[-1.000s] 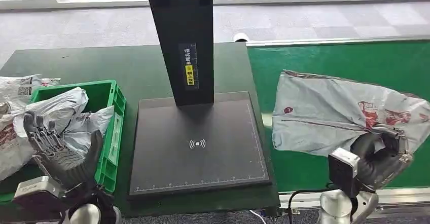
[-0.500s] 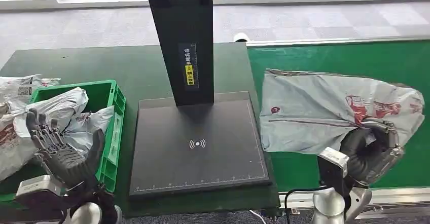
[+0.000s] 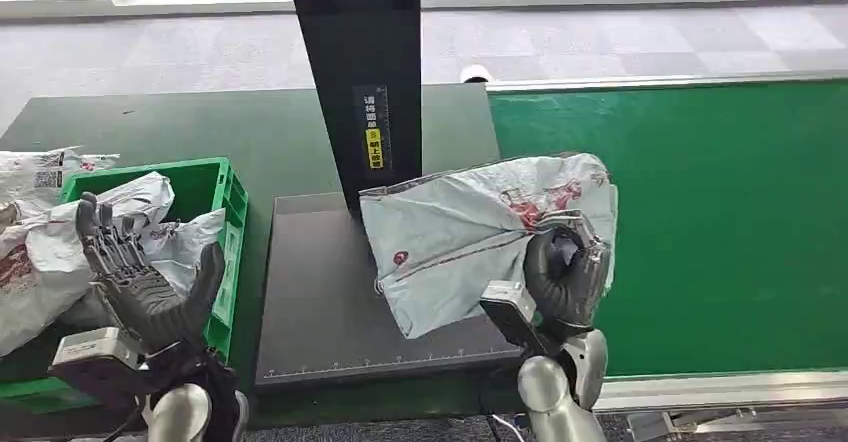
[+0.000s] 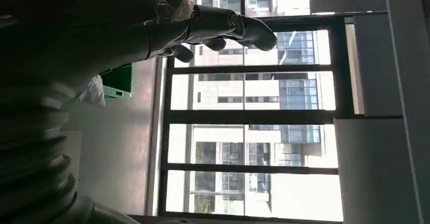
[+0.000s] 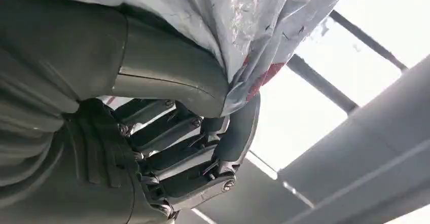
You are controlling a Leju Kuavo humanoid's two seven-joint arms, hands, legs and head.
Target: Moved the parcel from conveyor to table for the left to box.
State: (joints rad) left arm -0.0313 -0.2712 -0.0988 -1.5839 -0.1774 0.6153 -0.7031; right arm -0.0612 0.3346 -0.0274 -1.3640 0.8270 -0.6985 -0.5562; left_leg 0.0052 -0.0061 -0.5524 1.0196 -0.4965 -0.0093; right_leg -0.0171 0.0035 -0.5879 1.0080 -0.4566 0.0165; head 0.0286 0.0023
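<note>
From my screen, a dark green worktop (image 3: 150, 127) fills the left of the head view, with the green conveyor (image 3: 720, 212) running beside it on the right and grey carpet and window frames beyond. The parcel (image 3: 470, 232) hangs above the black scan pad (image 3: 320, 312), over the pad's right half and its edge toward the conveyor. The right robot hand (image 3: 565, 277) grips it at its right end, fingers curled into the bag; in the right wrist view the thumb (image 5: 167, 77) presses the plastic against the dark fingers (image 5: 203, 158). The parcel is a light grey plastic mailer, crumpled and creased, with red printed marks near the grip and a small red dot low on its left side. Its upper left corner is close to the black post (image 3: 360, 72) that rises from the back of the pad; I cannot tell whether they touch.

The left robot hand (image 3: 140, 277) is raised with fingers spread and upright, holding nothing, in front of the green crate (image 3: 228, 252). More grey mailers (image 3: 150, 217) lie in the crate, and others (image 3: 30, 177) are heaped on the worktop to its left.
</note>
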